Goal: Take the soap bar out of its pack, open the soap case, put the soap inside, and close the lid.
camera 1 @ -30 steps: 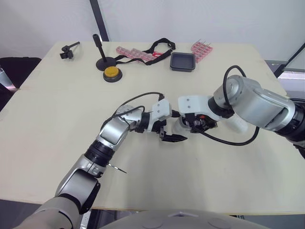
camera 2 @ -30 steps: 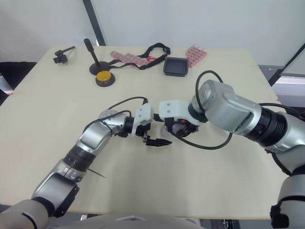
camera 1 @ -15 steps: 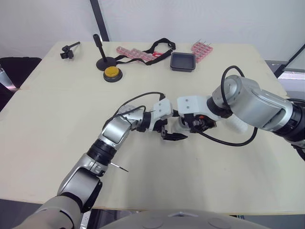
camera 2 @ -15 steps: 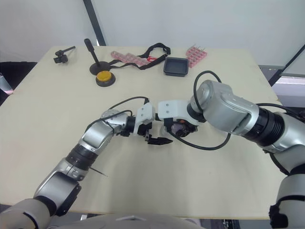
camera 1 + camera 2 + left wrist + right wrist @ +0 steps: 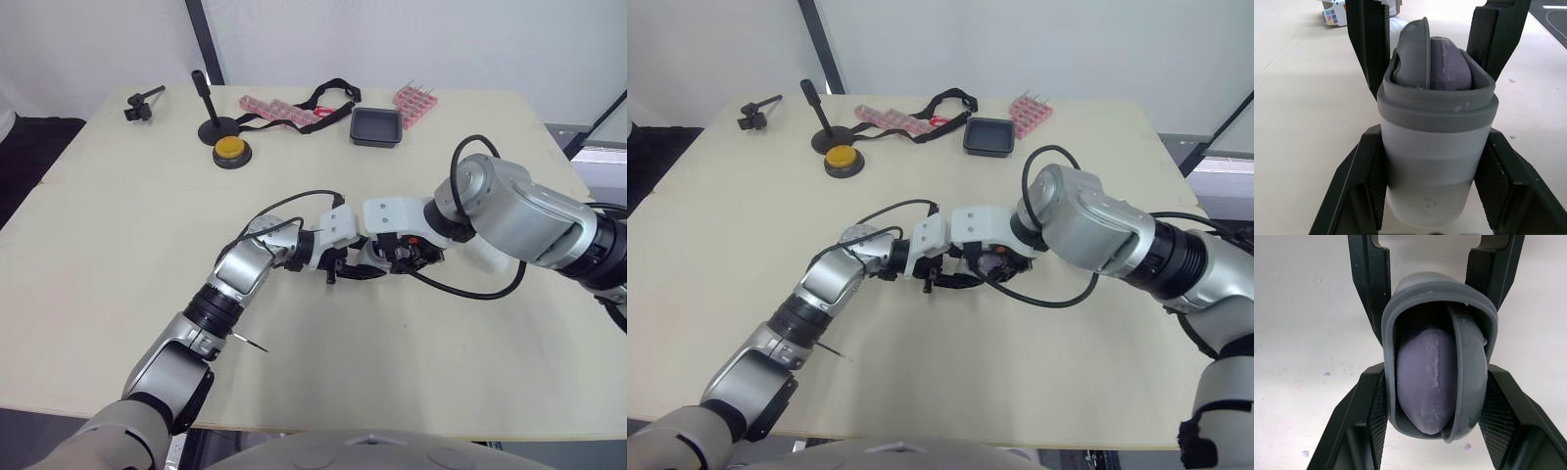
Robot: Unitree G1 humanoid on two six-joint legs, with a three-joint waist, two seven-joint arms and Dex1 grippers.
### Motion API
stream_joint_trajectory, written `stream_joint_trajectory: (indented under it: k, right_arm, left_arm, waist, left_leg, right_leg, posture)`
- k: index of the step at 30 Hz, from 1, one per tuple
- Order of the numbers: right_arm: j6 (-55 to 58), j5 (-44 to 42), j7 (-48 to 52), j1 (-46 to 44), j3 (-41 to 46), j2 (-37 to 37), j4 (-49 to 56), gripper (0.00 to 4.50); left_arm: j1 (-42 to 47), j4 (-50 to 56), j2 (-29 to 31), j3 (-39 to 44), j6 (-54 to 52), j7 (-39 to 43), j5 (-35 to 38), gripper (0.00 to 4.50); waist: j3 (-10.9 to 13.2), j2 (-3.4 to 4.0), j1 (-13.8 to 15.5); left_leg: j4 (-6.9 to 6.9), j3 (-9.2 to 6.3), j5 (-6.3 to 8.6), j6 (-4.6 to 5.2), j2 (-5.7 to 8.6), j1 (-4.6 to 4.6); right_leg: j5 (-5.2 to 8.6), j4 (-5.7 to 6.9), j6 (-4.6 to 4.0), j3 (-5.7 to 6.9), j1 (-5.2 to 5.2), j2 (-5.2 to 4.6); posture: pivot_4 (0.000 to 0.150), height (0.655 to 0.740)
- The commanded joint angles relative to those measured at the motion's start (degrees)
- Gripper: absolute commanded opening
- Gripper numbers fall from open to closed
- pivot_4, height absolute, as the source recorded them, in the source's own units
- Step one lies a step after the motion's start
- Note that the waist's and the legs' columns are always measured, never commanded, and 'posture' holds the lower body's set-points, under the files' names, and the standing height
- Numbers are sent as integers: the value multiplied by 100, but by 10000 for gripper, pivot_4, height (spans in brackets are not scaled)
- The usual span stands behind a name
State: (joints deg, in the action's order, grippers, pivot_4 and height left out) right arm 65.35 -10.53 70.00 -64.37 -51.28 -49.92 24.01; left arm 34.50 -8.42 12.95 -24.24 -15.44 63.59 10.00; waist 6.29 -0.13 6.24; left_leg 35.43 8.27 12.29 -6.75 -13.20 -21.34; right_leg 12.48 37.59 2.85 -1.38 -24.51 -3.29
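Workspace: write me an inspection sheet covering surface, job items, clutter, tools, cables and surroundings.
Surface: beige table, with a few purple specks near the case.
Job's things: grey soap case, open, with purple soap inside; lid tucked in beside the soap.
Clutter: yellow button, black stand, black tray, pink strips and black strap, all along the far edge.
Tools: right tool shut on the soap case; left tool at the case, grip unclear.
Cables: black cable loops at the left wrist, another at the right.
Surroundings: white wall and dark post behind the table.
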Motion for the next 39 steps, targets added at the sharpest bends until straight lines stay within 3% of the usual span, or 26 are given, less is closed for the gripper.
stream_joint_trajectory:
  k: [1,20,22,26,31,39]
  right_arm:
    - [-28,126,-25,-6,99,-18,139,21060]
    - [133,48,-37,48,149,-7,141,21060]
    - [251,-40,-26,83,211,2,170,30716]
    - [237,-109,-43,253,417,-84,183,44066]
    - [-30,-439,-158,1023,1390,-182,29,44592]
    - [-790,-1164,-547,3053,3436,-151,155,44592]
  left_arm:
    - [100,45,0,79,27,82,77,19380]
    - [33,-26,-13,116,237,68,10,19377]
    - [-9,-39,-7,122,298,66,-5,19377]
    - [-176,-16,6,203,479,69,59,19377]
    - [-494,-17,16,438,1039,133,233,19377]
    - [-957,112,68,918,1521,465,862,19377]
  waist:
    - [0,0,1]
    - [0,0,2]
    - [0,0,3]
    - [0,0,4]
    - [-3,-3,36]
    - [-3,-1,82]
  left_leg:
    - [0,0,0,0,0,0]
    - [3,0,0,1,0,0]
    - [3,0,0,1,0,0]
    - [4,0,0,1,-1,0]
    - [12,0,2,3,-3,-4]
    - [26,3,7,12,-5,-4]
  right_leg:
    - [0,0,0,0,0,0]
    - [0,2,-1,0,0,0]
    - [0,2,-1,0,0,0]
    - [0,3,-1,0,0,0]
    - [-1,3,-1,0,0,-1]
    - [1,-9,-5,-2,-2,-9]
  posture:
    - [1500,7291]
    - [1500,7291]
    - [1500,7291]
    - [1500,7291]
    - [1500,7291]
    - [1500,7291]
